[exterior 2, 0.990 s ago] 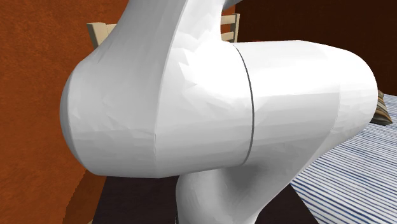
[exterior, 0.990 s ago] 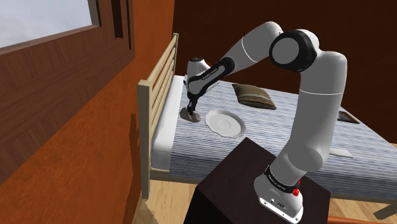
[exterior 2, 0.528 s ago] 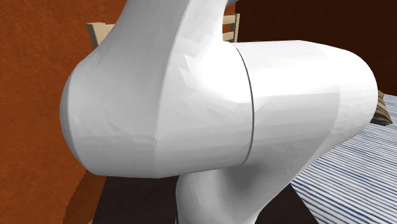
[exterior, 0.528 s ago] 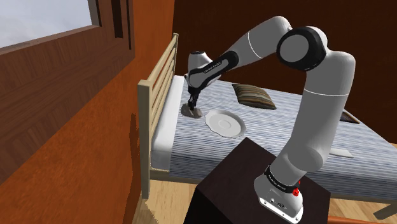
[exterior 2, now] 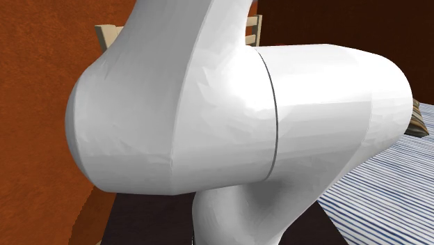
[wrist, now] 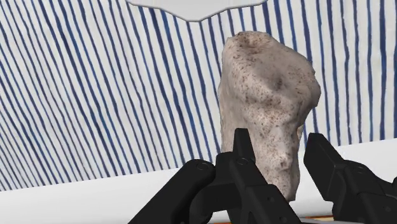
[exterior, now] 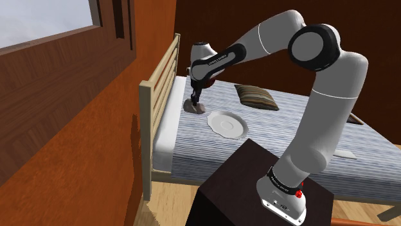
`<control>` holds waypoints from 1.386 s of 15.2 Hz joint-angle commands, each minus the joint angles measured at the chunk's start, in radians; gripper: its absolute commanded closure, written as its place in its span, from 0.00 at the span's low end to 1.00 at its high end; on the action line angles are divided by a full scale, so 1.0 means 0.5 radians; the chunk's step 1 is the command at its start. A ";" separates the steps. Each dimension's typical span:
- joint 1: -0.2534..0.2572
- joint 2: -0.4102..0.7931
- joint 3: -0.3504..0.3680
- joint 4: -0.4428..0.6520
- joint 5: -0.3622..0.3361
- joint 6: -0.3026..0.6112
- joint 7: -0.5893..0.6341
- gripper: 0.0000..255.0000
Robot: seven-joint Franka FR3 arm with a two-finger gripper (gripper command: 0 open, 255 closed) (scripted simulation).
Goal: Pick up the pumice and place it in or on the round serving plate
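Note:
A pale, speckled, rough pumice stone (wrist: 267, 105) is clasped between my black fingers, and my gripper (wrist: 278, 145) is shut on its lower part. In the shoulder view the gripper (exterior: 195, 101) points down from the arm, with the pumice (exterior: 192, 107) hanging a little above the blue-striped bed cover (exterior: 283, 138). The round white serving plate (exterior: 226, 123) lies flat on the cover, just to the shoulder view's right of the stone and nearer the stand. In the wrist view, the plate's rim (wrist: 184, 9) shows beyond the stone.
A wooden slatted headboard (exterior: 158, 80) and an orange wall stand close on the shoulder view's left. A brown striped pillow (exterior: 256, 96) lies behind the plate. The dark stand (exterior: 250, 189) is at the lower right. My white arm (exterior 2: 229, 118) looms close in the second exterior view.
The gripper has risen from the bed cover with the pumice held in it, and the arm's elbow has lifted and swung a little to the shoulder view's right.

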 commanded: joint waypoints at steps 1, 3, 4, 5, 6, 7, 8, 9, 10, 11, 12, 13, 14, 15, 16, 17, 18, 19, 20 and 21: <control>-0.004 -0.034 -0.002 0.008 0.004 -0.040 -0.014 1.00; -0.042 -0.145 -0.028 -0.130 -0.004 -0.004 -0.070 1.00; -0.061 -0.199 -0.043 -0.196 -0.009 0.011 -0.100 1.00; -0.081 -0.252 -0.059 -0.259 -0.014 0.026 -0.130 1.00; -0.100 -0.305 -0.075 -0.320 -0.020 0.039 -0.161 1.00; -0.120 -0.356 -0.092 -0.379 -0.026 0.050 -0.193 1.00; -0.140 -0.407 -0.111 -0.435 -0.033 0.061 -0.225 1.00; -0.160 -0.458 -0.130 -0.490 -0.042 0.070 -0.258 1.00; -0.181 -0.507 -0.150 -0.542 -0.051 0.078 -0.292 1.00; -0.201 -0.556 -0.171 -0.592 -0.061 0.084 -0.327 1.00; -0.222 -0.604 -0.193 -0.640 -0.072 0.090 -0.362 1.00; -0.244 -0.651 -0.216 -0.686 -0.084 0.094 -0.397 1.00; -0.266 -0.698 -0.239 -0.729 -0.097 0.097 -0.434 1.00; -0.289 -0.743 -0.264 -0.771 -0.111 0.098 -0.471 1.00; -0.313 -0.788 -0.289 -0.810 -0.125 0.099 -0.508 1.00; -0.336 -0.832 -0.315 -0.847 -0.141 0.099 -0.547 1.00; -0.361 -0.874 -0.341 -0.881 -0.157 0.098 -0.586 1.00; -0.386 -0.915 -0.369 -0.913 -0.175 0.095 -0.626 1.00; -0.414 -0.959 -0.399 -0.945 -0.194 0.092 -0.669 1.00; -0.415 -0.940 -0.401 -0.958 -0.196 0.123 -0.666 1.00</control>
